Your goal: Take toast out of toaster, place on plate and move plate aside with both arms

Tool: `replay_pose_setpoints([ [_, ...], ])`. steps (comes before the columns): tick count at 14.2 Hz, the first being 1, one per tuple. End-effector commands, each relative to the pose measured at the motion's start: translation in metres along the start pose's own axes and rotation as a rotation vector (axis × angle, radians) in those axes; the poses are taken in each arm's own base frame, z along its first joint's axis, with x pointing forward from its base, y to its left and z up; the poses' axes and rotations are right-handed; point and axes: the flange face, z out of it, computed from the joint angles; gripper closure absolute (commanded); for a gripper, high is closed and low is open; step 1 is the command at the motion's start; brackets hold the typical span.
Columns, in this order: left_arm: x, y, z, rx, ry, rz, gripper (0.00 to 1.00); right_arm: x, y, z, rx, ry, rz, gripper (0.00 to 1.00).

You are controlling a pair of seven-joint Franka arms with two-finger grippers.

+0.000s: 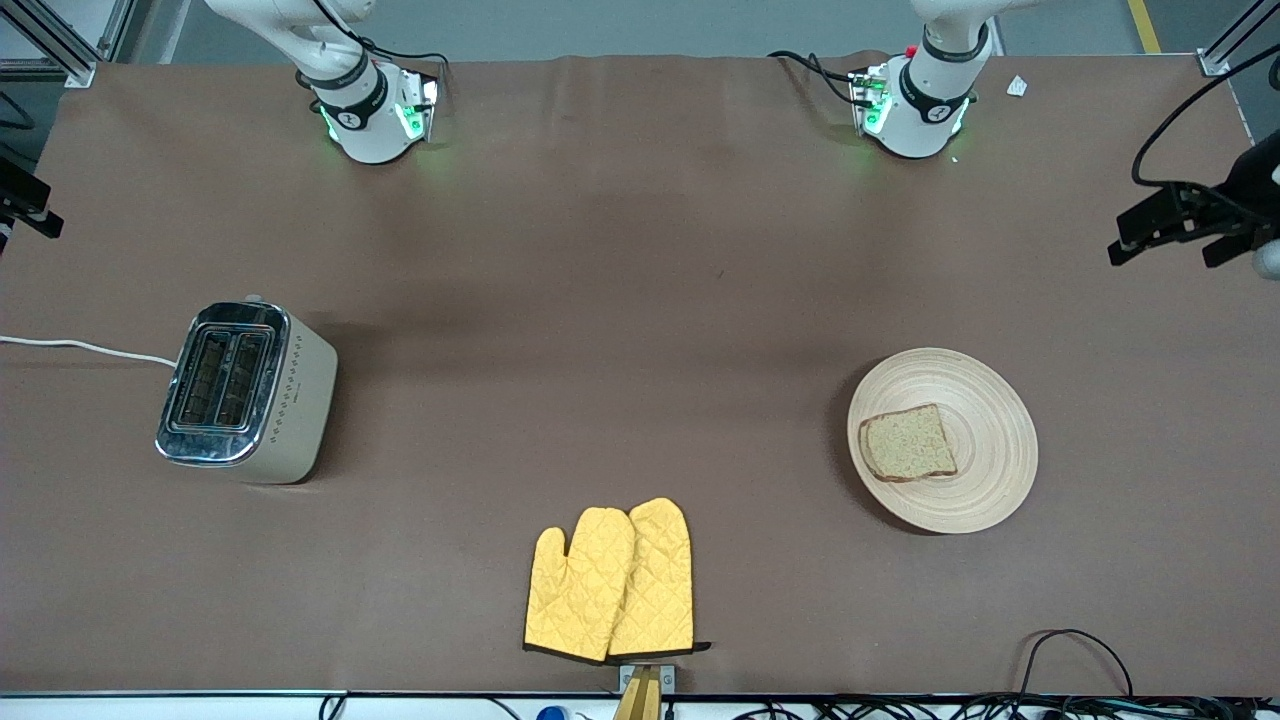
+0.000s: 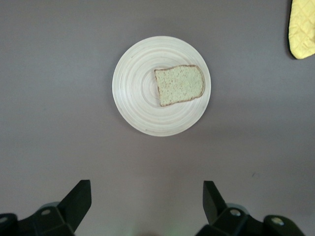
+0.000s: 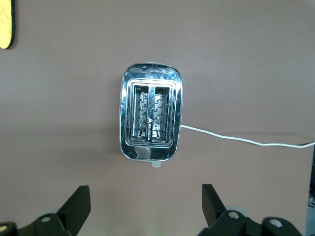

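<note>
The plate (image 1: 985, 470) lies on the brown table (image 1: 620, 300) toward the left arm's end, at about four o'clock from the table's middle in the front view. The toast (image 1: 908, 443) lies flat on the plate, off its centre, toward the nine o'clock part of the plate in the front view, wholly inside the rim.

The toaster (image 1: 245, 395) stands toward the right arm's end, at about nine o'clock from the table's middle, well apart from the plate. Both of its slots face up and hold no bread. Its white cord (image 1: 85, 348) runs off toward the table's edge at that end. A pair of yellow oven mitts (image 1: 612, 580) lies at six o'clock from the table's middle, nearer to the front camera than the plate and the toaster, between the two along the table's length.

The left gripper (image 2: 147, 206) hangs high over the table, released, its fingers (image 2: 78, 199) spread wide with nothing between them; in the left wrist view the plate (image 2: 133, 93) with the toast (image 2: 179, 85) lies below it at about twelve o'clock, and a mitt tip (image 2: 301, 29) shows at about one o'clock.

The right gripper (image 3: 146, 206) hangs high over the table too, released and holding nothing, fingers (image 3: 78, 204) spread wide; in the right wrist view the toaster (image 3: 150, 118) lies below it at twelve o'clock, with the cord (image 3: 236, 138) and a mitt edge (image 3: 6, 24) in sight.

The left arm is moving; the front view shows its gripper near the right edge of the picture, and the green-lit bases (image 1: 375, 115) at the twelve o'clock edge of the table.
</note>
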Motion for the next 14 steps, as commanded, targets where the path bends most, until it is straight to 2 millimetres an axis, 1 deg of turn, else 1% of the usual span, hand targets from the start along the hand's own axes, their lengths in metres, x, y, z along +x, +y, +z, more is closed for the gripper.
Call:
replay_pose_setpoints([
  [1, -0.032, 0.009, -0.007, 0.037, -0.018, 0.019, 0.0, 0.004, 0.005, 0.008, 0.001, -0.022, -0.009, 0.0],
  [2, -0.042, 0.013, -0.009, 0.039, -0.017, 0.025, 0.0, 0.006, 0.004, 0.01, 0.001, -0.022, -0.011, 0.0],
  [4, -0.055, 0.018, -0.01, 0.037, -0.017, 0.033, 0.0, 0.007, 0.001, 0.008, -0.001, -0.011, -0.015, 0.0],
  [6, -0.071, 0.023, -0.001, 0.047, -0.005, 0.045, 0.0, 0.009, -0.004, 0.008, 0.001, -0.01, -0.023, 0.0],
  [7, -0.077, 0.022, 0.004, 0.048, 0.001, 0.043, 0.0, 0.009, -0.008, 0.009, 0.001, -0.013, -0.026, 0.0],
  [9, -0.075, 0.021, 0.004, 0.046, -0.002, 0.042, 0.0, 0.009, -0.015, 0.009, 0.002, -0.017, -0.035, 0.0],
  [11, -0.066, 0.016, 0.0, 0.045, 0.005, 0.03, 0.0, 0.009, -0.019, 0.01, 0.004, -0.02, -0.042, 0.0],
  [13, -0.066, 0.014, -0.006, 0.046, -0.003, 0.025, 0.0, 0.009, -0.02, 0.01, 0.007, -0.022, -0.042, 0.0],
  [14, -0.06, 0.014, -0.001, 0.044, -0.021, 0.025, 0.0, 0.009, -0.02, 0.01, 0.009, -0.022, -0.042, 0.0],
])
